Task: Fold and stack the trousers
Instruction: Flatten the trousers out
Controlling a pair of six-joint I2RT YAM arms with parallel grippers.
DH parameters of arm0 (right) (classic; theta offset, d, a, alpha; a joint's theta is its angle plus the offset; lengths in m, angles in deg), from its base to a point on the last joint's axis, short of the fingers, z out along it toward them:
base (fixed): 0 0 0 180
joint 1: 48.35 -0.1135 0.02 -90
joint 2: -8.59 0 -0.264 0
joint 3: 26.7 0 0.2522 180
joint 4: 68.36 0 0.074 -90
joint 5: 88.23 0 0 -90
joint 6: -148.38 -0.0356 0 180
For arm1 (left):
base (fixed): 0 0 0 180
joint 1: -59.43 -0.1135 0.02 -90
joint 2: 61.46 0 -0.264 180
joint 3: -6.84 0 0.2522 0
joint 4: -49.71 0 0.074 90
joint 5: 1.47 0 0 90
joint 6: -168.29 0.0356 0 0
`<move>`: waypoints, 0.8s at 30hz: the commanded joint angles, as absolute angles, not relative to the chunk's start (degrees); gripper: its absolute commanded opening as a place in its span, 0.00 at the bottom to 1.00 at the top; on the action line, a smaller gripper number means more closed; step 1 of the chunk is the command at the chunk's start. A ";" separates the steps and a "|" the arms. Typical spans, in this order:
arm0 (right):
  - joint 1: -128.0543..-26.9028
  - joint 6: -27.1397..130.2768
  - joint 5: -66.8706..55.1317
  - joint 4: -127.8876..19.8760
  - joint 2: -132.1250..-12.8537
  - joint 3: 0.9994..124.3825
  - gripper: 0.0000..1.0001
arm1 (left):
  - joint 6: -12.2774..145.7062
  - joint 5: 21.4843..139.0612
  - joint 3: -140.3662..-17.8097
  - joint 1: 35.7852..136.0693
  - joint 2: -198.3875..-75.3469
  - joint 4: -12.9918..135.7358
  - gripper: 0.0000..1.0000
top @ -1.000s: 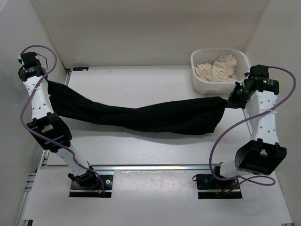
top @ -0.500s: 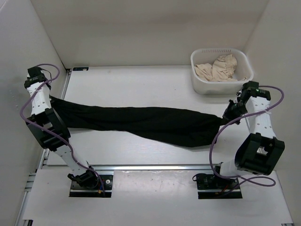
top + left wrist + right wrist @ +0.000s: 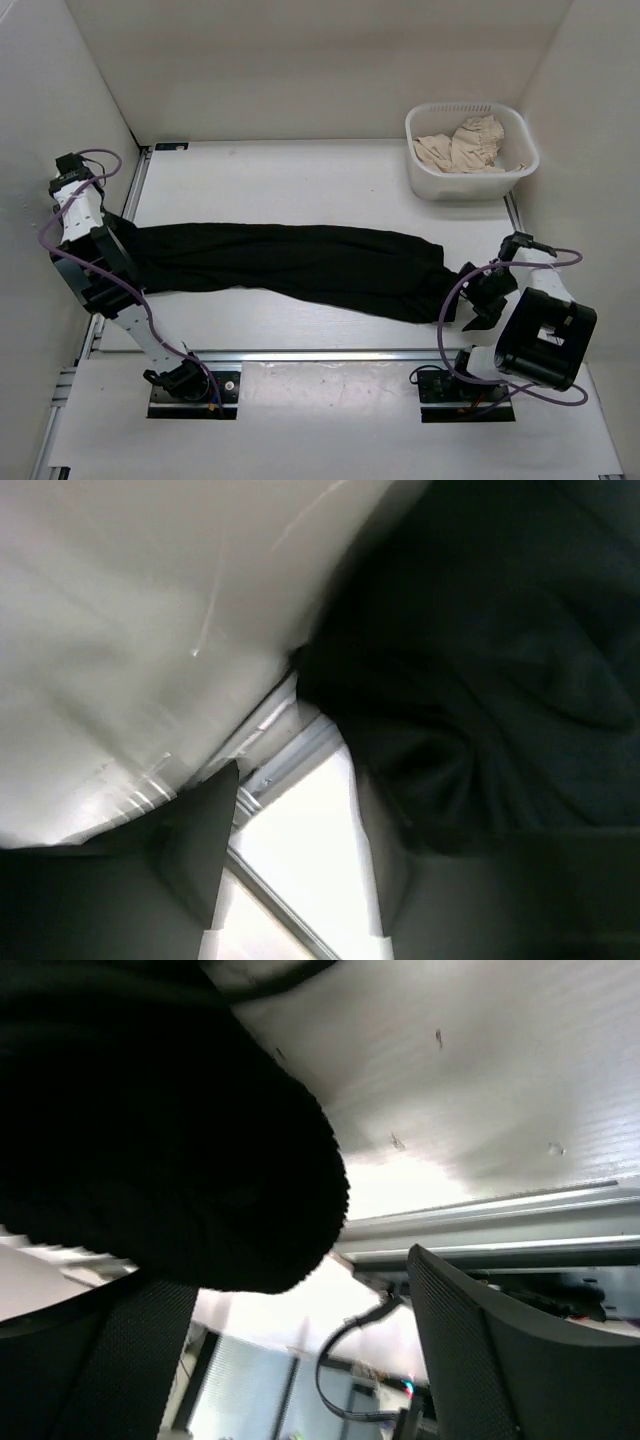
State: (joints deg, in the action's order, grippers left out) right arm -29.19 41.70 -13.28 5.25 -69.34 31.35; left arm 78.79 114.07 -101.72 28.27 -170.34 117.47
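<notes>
The black trousers [image 3: 300,265] lie stretched out flat across the table, from the left edge to the near right. My left gripper [image 3: 118,238] is at their left end. In the left wrist view the left gripper [image 3: 300,880] stands open, with bare table between its fingers, and the trousers [image 3: 500,660] bunch against the right finger [image 3: 385,860]. My right gripper [image 3: 472,300] is at their right end. In the right wrist view the right gripper [image 3: 300,1360] is open wide, and the trousers [image 3: 150,1140] hang over the left finger [image 3: 90,1360].
A white basket [image 3: 450,185] holding a beige garment [image 3: 460,145] stands at the back right. A metal rail [image 3: 350,352] runs along the near table edge. White walls close in the left, right and back sides.
Both arms came down and the trousers went from hanging stretched between them to lying on the table. Both grippers opened. The right arm moved toward the near edge.
</notes>
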 commanded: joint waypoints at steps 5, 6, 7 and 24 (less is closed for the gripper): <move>-28.58 37.91 -10.62 4.37 -59.63 29.87 0.88 | 78.29 110.16 -99.30 24.81 -164.83 116.83 0.91; -28.58 36.25 -10.62 4.37 -58.31 27.77 0.86 | 78.29 110.16 -98.16 24.80 -162.65 116.83 0.91; -28.58 35.02 -11.23 3.68 -55.77 26.45 0.85 | 78.29 108.50 -94.93 24.02 -161.41 116.83 0.91; -29.10 8.90 -16.68 -21.90 -57.84 13.69 0.70 | 78.29 98.82 -81.71 24.54 -167.45 111.21 0.91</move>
State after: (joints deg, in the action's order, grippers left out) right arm -28.89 12.08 -17.12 -14.94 -54.89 12.66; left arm 78.46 101.09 -80.24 24.10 -165.29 114.46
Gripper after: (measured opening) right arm 0.714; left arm 0.906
